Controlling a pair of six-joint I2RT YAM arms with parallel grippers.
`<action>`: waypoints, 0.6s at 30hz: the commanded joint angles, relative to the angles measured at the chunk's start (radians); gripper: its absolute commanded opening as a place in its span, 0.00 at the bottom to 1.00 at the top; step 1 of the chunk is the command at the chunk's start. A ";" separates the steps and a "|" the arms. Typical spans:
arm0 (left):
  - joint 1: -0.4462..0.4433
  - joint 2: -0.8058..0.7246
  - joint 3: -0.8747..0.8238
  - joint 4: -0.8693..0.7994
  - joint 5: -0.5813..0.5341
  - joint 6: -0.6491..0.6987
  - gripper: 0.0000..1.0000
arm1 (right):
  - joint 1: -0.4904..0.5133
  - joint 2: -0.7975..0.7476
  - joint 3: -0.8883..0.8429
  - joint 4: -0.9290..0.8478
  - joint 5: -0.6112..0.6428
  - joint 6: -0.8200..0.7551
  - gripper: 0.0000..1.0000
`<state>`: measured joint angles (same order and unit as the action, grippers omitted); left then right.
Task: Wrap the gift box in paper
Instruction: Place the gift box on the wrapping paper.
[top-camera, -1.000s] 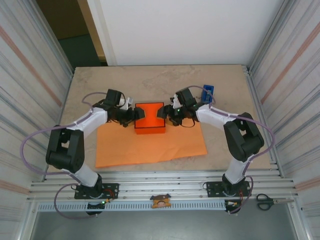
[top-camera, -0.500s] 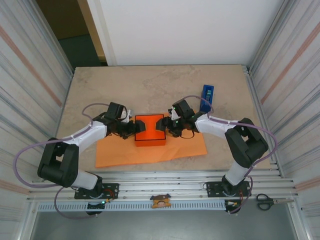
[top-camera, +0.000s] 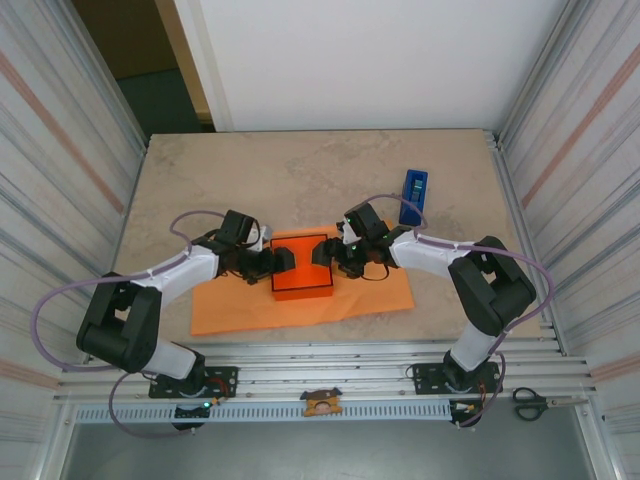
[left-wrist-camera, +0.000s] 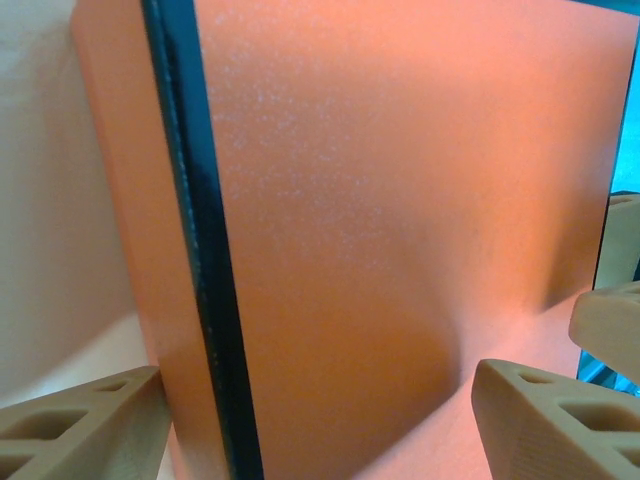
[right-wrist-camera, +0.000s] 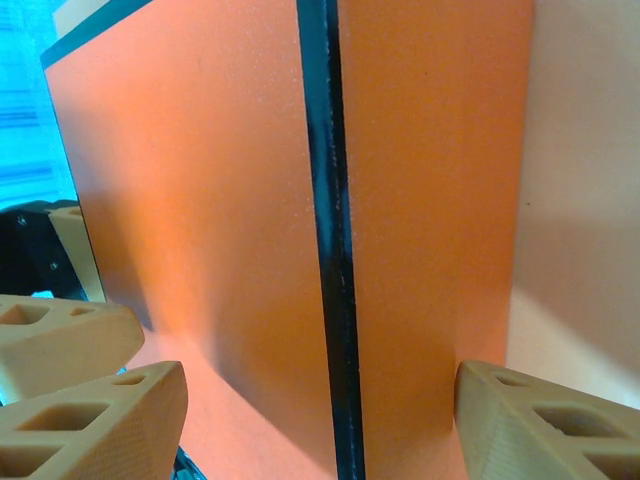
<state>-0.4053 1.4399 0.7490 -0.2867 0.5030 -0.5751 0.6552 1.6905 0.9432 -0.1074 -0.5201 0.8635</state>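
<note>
Box (top-camera: 302, 266): lies flat at centre frame on the upper-middle part of the paper (top-camera: 250, 305). No face of it is covered.

Paper: spread flat on the table (top-camera: 200, 180), with no fold raised and no tape applied.

Left gripper (top-camera: 280, 259): at the box's left edge, jaws spread astride it. Contact cannot be told.

Right gripper (top-camera: 322, 252): at the right edge, jaws likewise spread.

Tape dispenser (top-camera: 413, 187): upper right, well apart.

Assessment: the box appears placed. Folding and taping remain, so the task is at an early stage.
</note>
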 joint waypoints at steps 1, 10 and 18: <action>-0.009 -0.035 0.002 -0.009 0.000 0.024 0.77 | 0.008 -0.013 0.002 -0.017 -0.026 -0.032 0.69; -0.012 -0.067 -0.012 -0.044 -0.012 0.030 0.75 | 0.008 -0.002 0.004 -0.012 -0.041 -0.035 0.67; -0.012 -0.075 -0.035 -0.076 -0.051 0.041 0.78 | 0.010 0.015 0.007 -0.029 -0.031 -0.046 0.68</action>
<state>-0.4129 1.3964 0.7288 -0.3309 0.4808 -0.5575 0.6552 1.6943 0.9432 -0.1158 -0.5392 0.8513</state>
